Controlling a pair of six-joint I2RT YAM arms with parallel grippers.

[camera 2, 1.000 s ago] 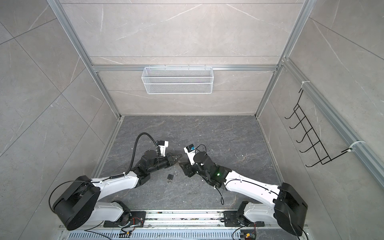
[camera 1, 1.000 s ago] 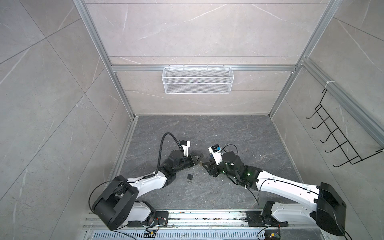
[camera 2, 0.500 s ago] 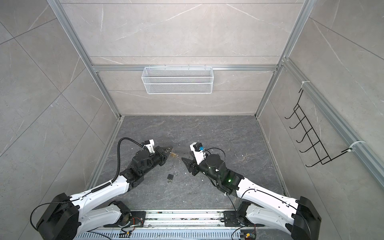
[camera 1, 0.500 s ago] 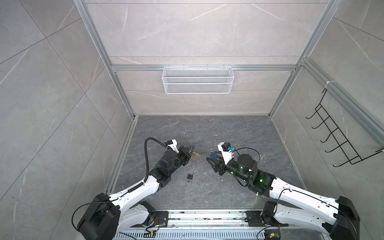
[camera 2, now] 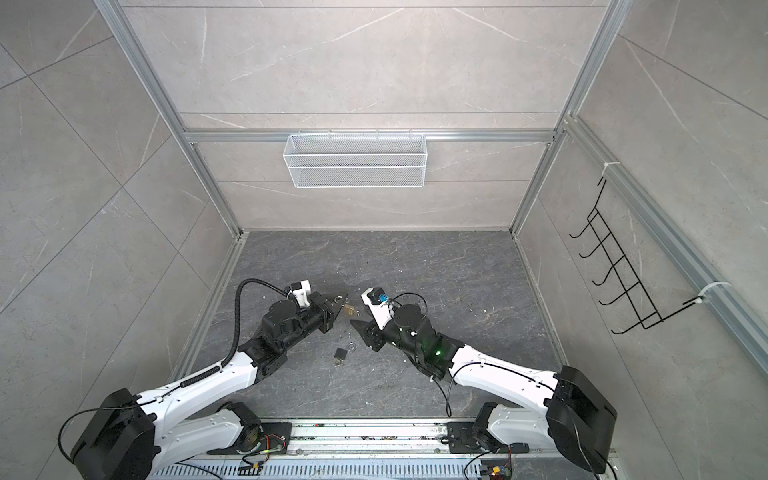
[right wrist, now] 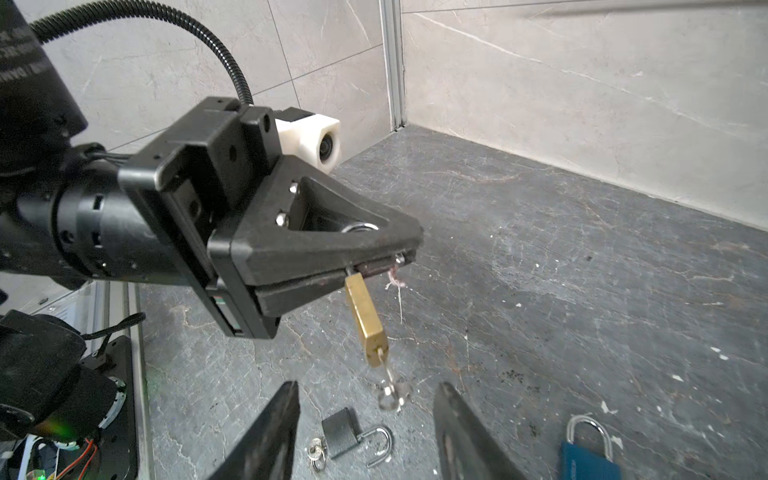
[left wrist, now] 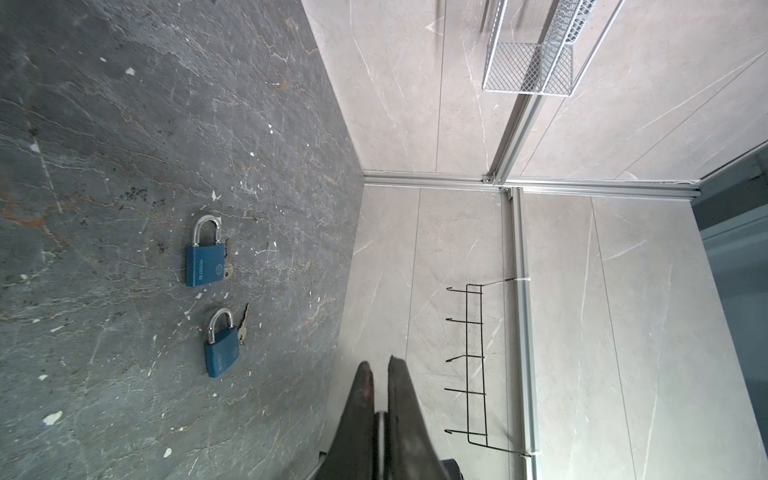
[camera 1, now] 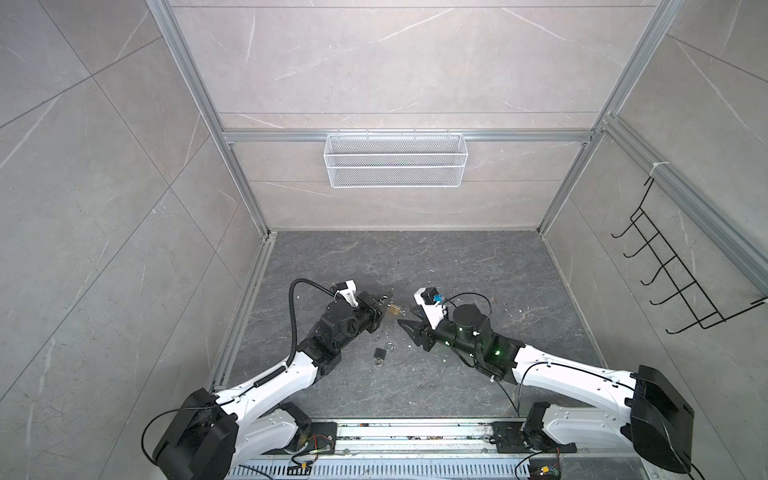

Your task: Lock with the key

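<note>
Padlock (right wrist: 365, 316) hangs mid-frame, clamped in left pincer (right wrist: 374, 270); key (right wrist: 390, 386) sits inserted, its turn seemingly not yet made, with right pincer (right wrist: 368, 388) apart and empty below.

Hangs body-down and slightly tilted in the air: a small brass padlock (right wrist: 365, 316), steel shackle pinched between the jaws of the left gripper (right wrist: 403, 259); carries a key (right wrist: 379, 360) in its bottom keyhole, blurred ring (right wrist: 392, 395) dangling below

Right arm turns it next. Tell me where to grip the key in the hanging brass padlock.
Best grip the key by its head, just under the brass padlock, coming up from below: the left gripper holds the shackle, so the key points down. Avoid the dangling ring.
</note>
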